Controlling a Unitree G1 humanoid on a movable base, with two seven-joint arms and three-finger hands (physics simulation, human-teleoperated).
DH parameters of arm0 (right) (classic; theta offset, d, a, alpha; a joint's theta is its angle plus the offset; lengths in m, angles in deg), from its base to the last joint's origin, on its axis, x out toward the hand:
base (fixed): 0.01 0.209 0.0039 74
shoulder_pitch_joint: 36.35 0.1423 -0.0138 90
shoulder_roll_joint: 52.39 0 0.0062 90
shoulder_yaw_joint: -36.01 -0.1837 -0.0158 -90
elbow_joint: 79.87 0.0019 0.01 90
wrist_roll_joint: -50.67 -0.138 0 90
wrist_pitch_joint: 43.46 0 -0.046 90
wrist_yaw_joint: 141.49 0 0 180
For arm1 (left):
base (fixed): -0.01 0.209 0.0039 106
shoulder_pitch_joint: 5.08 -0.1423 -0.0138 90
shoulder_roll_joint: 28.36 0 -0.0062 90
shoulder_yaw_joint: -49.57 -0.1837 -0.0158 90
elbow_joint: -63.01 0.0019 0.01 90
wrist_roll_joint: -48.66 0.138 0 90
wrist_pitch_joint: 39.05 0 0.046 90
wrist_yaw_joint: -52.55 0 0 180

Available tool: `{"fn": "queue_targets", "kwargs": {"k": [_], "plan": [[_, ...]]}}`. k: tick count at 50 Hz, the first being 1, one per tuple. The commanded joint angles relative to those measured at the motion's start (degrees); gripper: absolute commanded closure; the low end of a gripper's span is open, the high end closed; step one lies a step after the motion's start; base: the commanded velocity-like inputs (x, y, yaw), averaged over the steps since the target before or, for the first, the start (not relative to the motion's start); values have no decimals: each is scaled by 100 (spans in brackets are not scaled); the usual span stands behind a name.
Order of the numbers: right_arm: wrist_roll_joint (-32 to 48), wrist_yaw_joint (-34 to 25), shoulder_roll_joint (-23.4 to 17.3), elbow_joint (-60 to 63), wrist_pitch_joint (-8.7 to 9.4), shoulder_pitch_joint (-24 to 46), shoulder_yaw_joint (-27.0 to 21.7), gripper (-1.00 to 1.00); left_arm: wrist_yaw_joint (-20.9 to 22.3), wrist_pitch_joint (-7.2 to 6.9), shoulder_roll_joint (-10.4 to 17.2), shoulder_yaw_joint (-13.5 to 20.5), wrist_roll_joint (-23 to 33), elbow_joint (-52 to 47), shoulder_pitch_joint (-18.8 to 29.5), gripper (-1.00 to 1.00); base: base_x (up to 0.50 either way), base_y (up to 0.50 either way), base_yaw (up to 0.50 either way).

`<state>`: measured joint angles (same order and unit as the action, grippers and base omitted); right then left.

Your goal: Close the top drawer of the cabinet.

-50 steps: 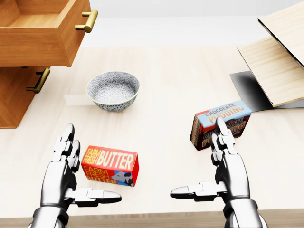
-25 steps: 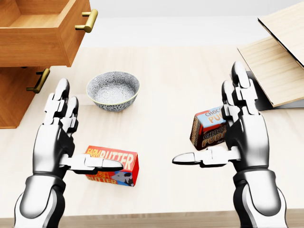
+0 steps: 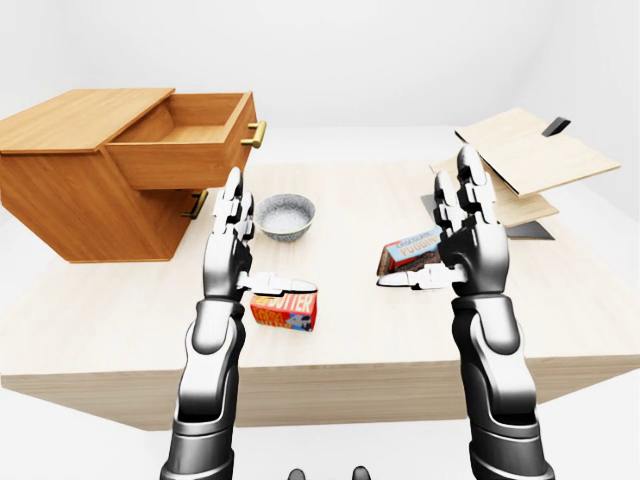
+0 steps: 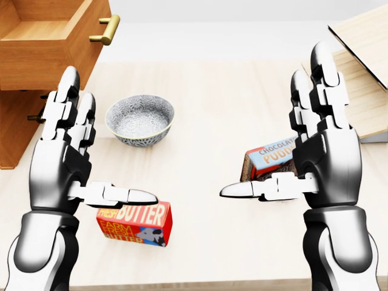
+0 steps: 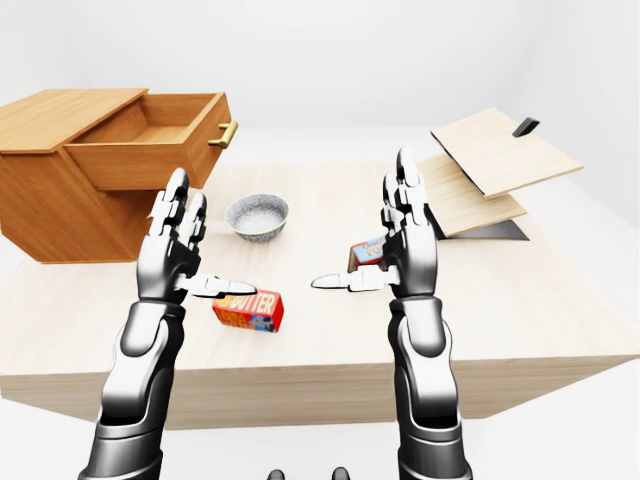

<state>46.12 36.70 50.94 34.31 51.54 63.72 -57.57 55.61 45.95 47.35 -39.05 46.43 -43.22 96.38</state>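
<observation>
The wooden cabinet stands at the left of the table. Its top drawer is pulled out and looks empty, and its brass handle points toward the table's middle. The drawer also shows at the top left of the head view. My left hand is open and raised, fingers up and thumb pointing right, below and right of the drawer and apart from it. My right hand is open and raised in the same way at the right, holding nothing.
A patterned bowl sits near the cabinet. A red butter box lies below my left thumb. A chocolate pudding box stands behind my right hand. Tilted wooden boards lie at the right. The lower drawer's handle sticks out under the top drawer.
Both open hands have risen from low over the table to chest height, fingers pointing up. The picture has shifted slightly, so the camera moved a little. The drawer stays open.
</observation>
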Motion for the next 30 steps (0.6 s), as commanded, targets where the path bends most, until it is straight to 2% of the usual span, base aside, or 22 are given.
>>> {"fn": "queue_targets", "kwargs": {"k": [1,11,15,19,30], "plan": [[-49,-10,11,74,0,-28,15,-100,5,0,-21,-24,0,-91,-39,-100,30,-16,0],[-34,-6,22,27,0,-26,42,-100,10,0,-19,-25,4,-84,-51,-100,40,-16,0],[81,-89,-7,11,0,-71,106,-100,10,0,-20,-22,5,-65,-47,-100,40,3,0],[138,-142,25,1,0,-73,122,-100,6,0,-28,-30,7,-45,-57,-100,35,35,0],[53,-102,50,22,0,-57,105,-100,-1,0,-33,-33,1,-45,-67,-100,0,0,0]]}}
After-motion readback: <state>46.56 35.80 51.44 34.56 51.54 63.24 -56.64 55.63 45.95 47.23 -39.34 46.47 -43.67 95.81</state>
